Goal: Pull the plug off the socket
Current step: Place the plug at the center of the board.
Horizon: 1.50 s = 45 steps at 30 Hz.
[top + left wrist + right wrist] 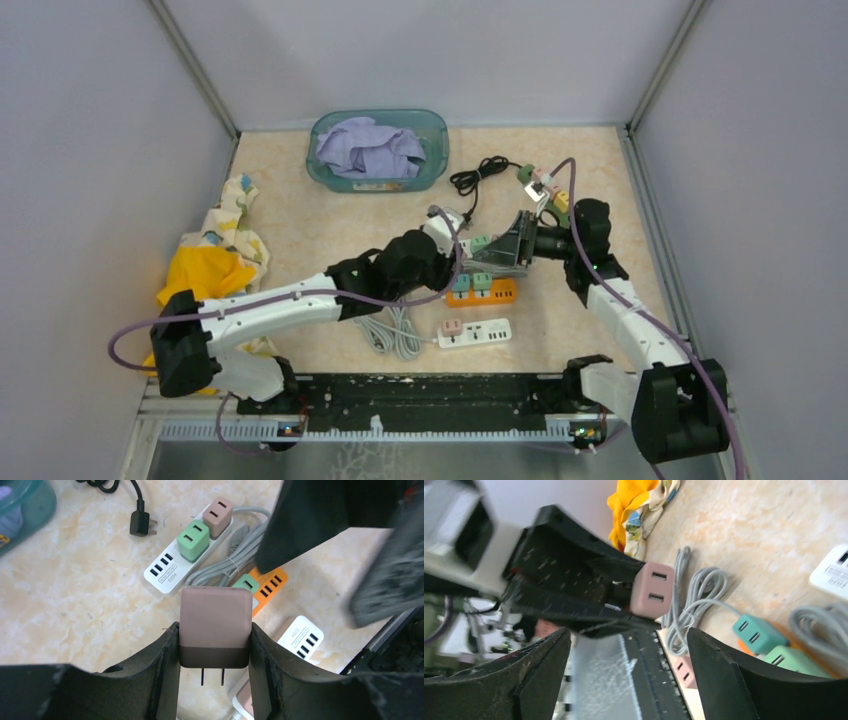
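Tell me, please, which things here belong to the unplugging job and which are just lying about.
Job: pink plug, prongs bare, in the left jaws; orange power strip; white power strip.
Lying about: teal basket; purple cloth; yellow cloth; black cable.
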Each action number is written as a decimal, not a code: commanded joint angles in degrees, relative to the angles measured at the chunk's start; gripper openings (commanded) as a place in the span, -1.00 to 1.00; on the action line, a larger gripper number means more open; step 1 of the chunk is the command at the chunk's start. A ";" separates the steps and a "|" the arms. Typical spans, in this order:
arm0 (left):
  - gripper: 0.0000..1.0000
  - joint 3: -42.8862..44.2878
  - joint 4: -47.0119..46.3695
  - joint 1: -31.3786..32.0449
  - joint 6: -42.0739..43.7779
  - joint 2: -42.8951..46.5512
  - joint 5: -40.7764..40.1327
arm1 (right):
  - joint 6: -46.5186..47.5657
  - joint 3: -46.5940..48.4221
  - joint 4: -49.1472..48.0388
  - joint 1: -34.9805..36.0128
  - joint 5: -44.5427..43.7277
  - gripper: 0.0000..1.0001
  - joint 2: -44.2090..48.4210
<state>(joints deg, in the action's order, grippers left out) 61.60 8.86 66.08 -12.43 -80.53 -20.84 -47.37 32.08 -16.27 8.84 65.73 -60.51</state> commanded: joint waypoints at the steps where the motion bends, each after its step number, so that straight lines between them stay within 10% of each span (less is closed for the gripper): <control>1: -1.00 -8.28 -7.66 -7.07 -7.04 6.60 9.07 | 19.46 6.82 10.25 -1.16 0.39 0.76 3.72; 11: -1.00 -24.90 -19.49 -34.14 -17.03 11.34 24.82 | 36.10 8.27 19.87 -1.61 -2.62 0.75 5.80; 26: -0.86 -12.01 -7.43 -50.86 -28.68 -11.64 4.54 | 37.53 8.27 20.72 -1.64 -3.37 0.75 4.81; 35: -0.30 -0.41 2.75 -57.69 -31.56 -23.78 7.10 | 37.69 8.44 21.03 -1.92 -3.45 0.75 4.74; 41: 0.68 2.62 7.13 -58.88 -32.70 -24.84 6.91 | 37.66 8.53 21.15 -2.27 -3.39 0.75 4.70; 45: 0.94 1.64 8.69 -58.88 -33.00 -22.05 6.00 | 37.86 8.53 21.27 -2.50 -3.34 0.75 4.70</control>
<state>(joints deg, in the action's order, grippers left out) 63.96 11.35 7.49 -44.47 -104.47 -14.20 -10.85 37.32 6.17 6.94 61.95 -55.92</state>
